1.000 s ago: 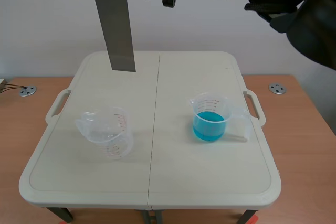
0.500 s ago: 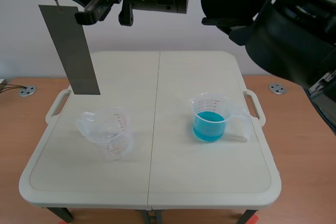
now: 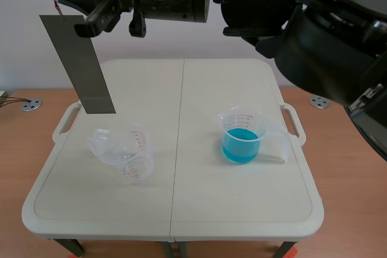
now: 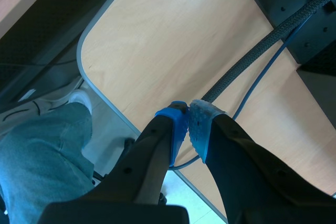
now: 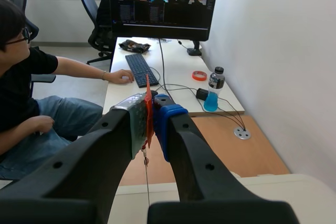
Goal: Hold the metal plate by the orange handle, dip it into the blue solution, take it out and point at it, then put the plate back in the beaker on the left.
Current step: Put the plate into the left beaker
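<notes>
- High over the far-left corner of the folding table, my right gripper is clamped on the orange handle. The handle is pinched flat between the two pads.
- From that handle the metal plate hangs nearly straight down, leaning slightly. Its lower edge is in the air, above and to the far-left of the empty beaker.
- As I judge it, the step in hand is the return to that left beaker. The plate's lower edge has to come nearer and a little right, until it sits over the beaker's mouth.
- A long plate held by a thin handle will likely swing. I would travel slowly, let it settle over the mouth, then lower straight down.
- The clear beaker looks light and could tip or slide if the plate edge catches its rim, so I would aim for the middle of the opening, away from the spout.
- The clamp should open only once the plate's bottom rests inside and it leans on the rim.
- Right of centre, the beaker of blue solution stands well apart, out of the path.
- My left gripper is away from the work, its fingers together on nothing.
</notes>
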{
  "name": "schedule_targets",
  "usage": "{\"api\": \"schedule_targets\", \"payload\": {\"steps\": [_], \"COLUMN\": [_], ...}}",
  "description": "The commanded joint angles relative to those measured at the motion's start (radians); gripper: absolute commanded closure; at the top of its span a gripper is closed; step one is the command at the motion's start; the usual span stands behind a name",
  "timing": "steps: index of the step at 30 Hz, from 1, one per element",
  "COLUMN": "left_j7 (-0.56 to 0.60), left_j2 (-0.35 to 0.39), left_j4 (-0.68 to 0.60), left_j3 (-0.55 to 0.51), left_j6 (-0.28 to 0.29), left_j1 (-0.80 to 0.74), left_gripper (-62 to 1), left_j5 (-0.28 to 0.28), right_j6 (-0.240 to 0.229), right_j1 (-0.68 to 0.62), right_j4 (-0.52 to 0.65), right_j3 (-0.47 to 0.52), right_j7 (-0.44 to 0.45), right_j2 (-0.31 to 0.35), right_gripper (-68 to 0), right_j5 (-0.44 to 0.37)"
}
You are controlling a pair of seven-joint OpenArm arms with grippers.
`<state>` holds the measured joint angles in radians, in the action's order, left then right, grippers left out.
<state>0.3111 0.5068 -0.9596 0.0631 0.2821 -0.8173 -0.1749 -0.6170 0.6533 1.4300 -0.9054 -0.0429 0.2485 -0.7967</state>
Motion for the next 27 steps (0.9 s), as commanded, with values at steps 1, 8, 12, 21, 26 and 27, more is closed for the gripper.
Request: {"api": "schedule_targets", "payload": {"steps": [1,8,12,21,26,27], "left_j7": [0.006,0.007,0.006,0.006,0.007,0.007], "left_j2": [0.001,0.000,0.000,0.001,0.001,0.001], "left_j4": [-0.008,-0.008,-0.008,-0.008,-0.008,-0.008], "left_j3": [-0.005,-0.005,-0.005,-0.005,-0.005,-0.005], "left_j6": [0.001,0.001,0.001,0.001,0.001,0.001], "left_j1": [-0.011,-0.011,-0.011,-0.011,-0.010,-0.010], "left_gripper": [-5.7,-5.7,-5.8,-5.8,-5.8,-5.7], "left_j5": [0.006,0.006,0.006,0.006,0.006,0.006], "right_j6": [0.004,-0.002,-0.008,-0.023,-0.023,-0.023], "right_j1": [0.022,0.023,0.022,0.007,-0.037,-0.045], "right_j4": [-0.025,-0.114,-0.147,-0.193,-0.193,-0.193], "right_j3": [0.006,0.006,0.006,-0.006,-0.006,-0.006], "right_j7": [0.026,0.031,0.031,0.034,0.035,0.035], "right_j2": [-0.020,-0.066,-0.089,-0.111,-0.110,-0.110], "right_gripper": [-1.1,-1.1,-1.1,-1.1,-1.1,-1.1], "right_j5": [-0.014,0.007,0.008,0.008,0.030,0.035]}}
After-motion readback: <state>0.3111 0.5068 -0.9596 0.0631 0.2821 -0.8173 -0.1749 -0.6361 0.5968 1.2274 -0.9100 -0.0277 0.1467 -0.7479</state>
